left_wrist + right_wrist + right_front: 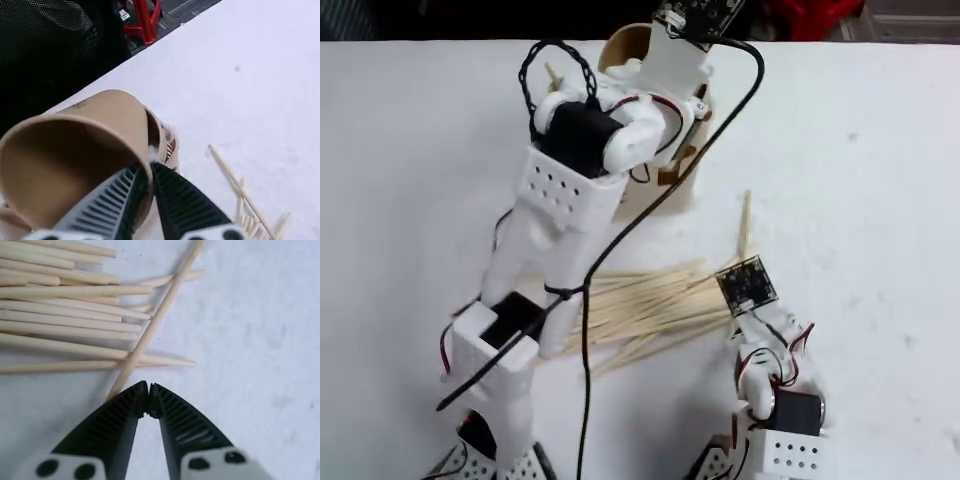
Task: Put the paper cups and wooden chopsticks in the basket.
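A brown paper cup point(75, 150) hangs tilted on its side, my left gripper point(148, 167) shut on its rim wall. In the high view that cup point(625, 48) sits at the far middle of the table, over a light wooden basket point(670, 195) with cut-out sides; the basket's edge point(169, 145) peeks out just behind the cup. A pile of wooden chopsticks point(650, 308) lies in the table's middle. My right gripper point(148, 392) is shut on nothing, just above the table beside the near ends of the chopsticks point(70, 320); one slanted stick point(155, 322) crosses the pile.
The white table point(860, 180) stretches bare to the right of the basket. A single chopstick point(745, 225) lies across the pile near its right end. A black cable point(620, 240) runs along the left arm. Dark floor and a red frame point(145, 20) lie beyond the far edge.
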`<state>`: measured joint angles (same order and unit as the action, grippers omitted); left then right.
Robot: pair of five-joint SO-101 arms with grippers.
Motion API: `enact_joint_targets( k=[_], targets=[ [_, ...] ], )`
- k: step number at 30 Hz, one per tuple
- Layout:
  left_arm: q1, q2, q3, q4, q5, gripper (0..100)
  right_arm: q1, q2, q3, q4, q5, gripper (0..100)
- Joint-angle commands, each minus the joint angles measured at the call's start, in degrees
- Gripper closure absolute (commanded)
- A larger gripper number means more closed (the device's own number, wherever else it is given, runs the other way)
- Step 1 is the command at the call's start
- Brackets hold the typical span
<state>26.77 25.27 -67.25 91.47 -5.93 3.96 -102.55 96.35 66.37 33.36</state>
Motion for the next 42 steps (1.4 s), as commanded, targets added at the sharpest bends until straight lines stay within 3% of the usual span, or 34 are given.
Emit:
enact_joint_targets(
  k=[1,7,18,27,33,42],
  targets=[
    [0.22,-1.10,-0.53,2.64,-0.26,98,-0.40,-0.48,0.44,0.22,0.35,98.1],
    [0.22,-1.10,-0.53,6.51,-0.26,98,-0.40,-0.48,0.44,0.13,0.35,98.1],
    [0.13,-5.05,-0.53,6.24,-0.35,98,-0.40,-0.48,0.44,0.13,0.35,98.1],
    [-2.07,-4.97,0.00,0.44,-0.35,98,-0.40,-0.48,0.44,0.13,0.35,98.1],
    [-2.51,-4.97,0.00,0.79,-0.35,88,-0.40,-0.48,0.44,0.13,0.35,98.1],
    [-2.51,-4.88,0.00,-1.41,-0.44,88,-0.40,-0.48,0.44,0.13,0.35,98.1]
  ],
)
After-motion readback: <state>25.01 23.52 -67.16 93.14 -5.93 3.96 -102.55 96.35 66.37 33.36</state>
